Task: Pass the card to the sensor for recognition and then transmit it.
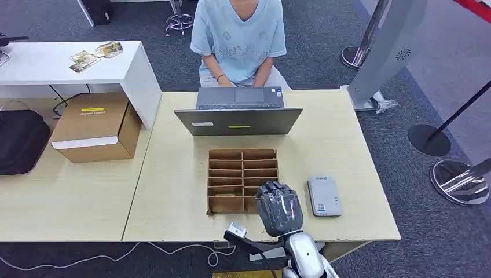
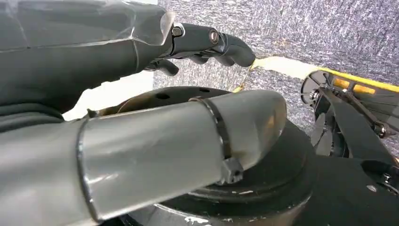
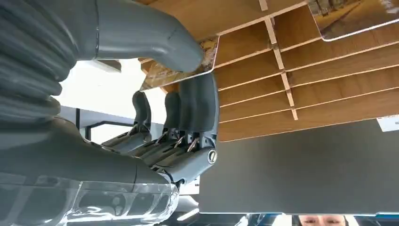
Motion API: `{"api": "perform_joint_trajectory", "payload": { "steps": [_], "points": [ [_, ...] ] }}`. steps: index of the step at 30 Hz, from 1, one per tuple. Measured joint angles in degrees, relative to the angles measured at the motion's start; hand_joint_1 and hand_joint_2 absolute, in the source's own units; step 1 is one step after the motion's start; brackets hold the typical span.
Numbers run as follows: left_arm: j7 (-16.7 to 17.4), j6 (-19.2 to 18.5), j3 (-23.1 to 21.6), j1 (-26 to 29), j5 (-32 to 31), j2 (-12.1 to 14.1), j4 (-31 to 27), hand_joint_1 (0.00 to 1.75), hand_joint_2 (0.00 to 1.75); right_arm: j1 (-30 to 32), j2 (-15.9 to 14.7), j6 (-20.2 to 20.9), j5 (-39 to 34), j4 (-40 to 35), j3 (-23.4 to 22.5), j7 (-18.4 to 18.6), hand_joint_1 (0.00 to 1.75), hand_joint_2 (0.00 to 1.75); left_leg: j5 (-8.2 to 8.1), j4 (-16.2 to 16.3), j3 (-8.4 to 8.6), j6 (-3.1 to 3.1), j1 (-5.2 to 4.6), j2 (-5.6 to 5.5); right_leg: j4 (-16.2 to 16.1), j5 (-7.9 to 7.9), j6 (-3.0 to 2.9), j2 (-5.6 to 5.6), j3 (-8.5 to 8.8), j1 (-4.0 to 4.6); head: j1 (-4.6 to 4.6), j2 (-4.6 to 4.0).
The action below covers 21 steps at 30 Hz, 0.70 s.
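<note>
We see the right hand (image 1: 279,207) over the near right compartments of the wooden divided tray (image 1: 231,174), which sits toward the near edge of the tabletop (image 1: 173,191). In the right wrist view the thumb (image 3: 155,42) and the dark fingers (image 3: 197,108) pinch a card (image 3: 188,66) by its edge, so we judge the card is being lifted out of its slot; another card (image 3: 357,16) rests in a compartment farther along the tray.

The grey card reader (image 1: 324,196) lies flat just beside the tray on its right, near the front edge, probably so the held card needs only a short sideways carry.

A person (image 1: 238,40) sits at the far edge behind a laptop (image 1: 238,119), placed to receive the card afterwards.

The left hand (image 2: 207,42) hangs beside the body, fingers loosely extended, holding nothing.
</note>
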Motion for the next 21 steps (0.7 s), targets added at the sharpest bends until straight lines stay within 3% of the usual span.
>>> {"api": "perform_joint_trajectory", "payload": {
  "steps": [4,6,9,16,18,21],
  "points": [
    [-0.77,0.61,0.28,0.07,1.14,0.0,0.0,0.0,0.0,0.02,0.0,-0.17,0.09,0.28,0.0,0.35,0.93,1.75,0.0,0.0,0.0,0.0,0.0,0.0,0.0,0.0,0.0,0.0,0.0,0.0,0.02,0.0],
    [-1.16,0.72,0.42,0.09,1.38,0.02,0.0,0.0,0.0,0.05,0.0,-0.22,0.09,0.28,0.0,0.48,0.61,1.75,0.0,0.0,0.0,0.0,0.0,0.0,0.0,0.0,0.0,0.0,0.0,0.0,0.02,0.0],
    [-1.16,0.66,0.55,0.11,1.49,0.07,0.0,0.0,0.0,0.12,0.0,-0.39,0.11,0.28,0.0,0.52,0.54,1.75,0.0,0.0,0.0,0.0,0.0,0.0,0.0,0.0,0.0,0.0,0.0,0.0,0.02,0.0],
    [-1.18,0.66,0.55,0.11,1.49,0.07,0.0,0.0,0.0,0.32,0.0,-0.5,0.15,0.31,0.0,0.55,0.65,1.75,0.0,0.0,0.0,0.0,0.0,0.0,0.0,0.0,0.0,0.0,0.0,0.0,0.0,0.0],
    [-1.18,0.64,0.57,0.11,1.49,0.07,0.0,0.0,0.0,0.32,0.0,-0.5,0.15,0.33,0.0,0.55,0.94,1.75,0.0,0.0,0.0,0.0,0.0,0.0,0.0,0.0,0.0,0.0,0.0,0.0,0.02,0.0],
    [-1.2,0.57,0.55,0.11,1.49,0.09,0.0,0.0,0.0,0.32,0.0,-0.5,0.15,0.46,0.0,0.55,1.08,1.75,0.0,0.0,0.0,0.0,0.0,0.0,0.0,0.0,0.0,0.0,0.0,0.0,0.02,0.0]
  ]
}}
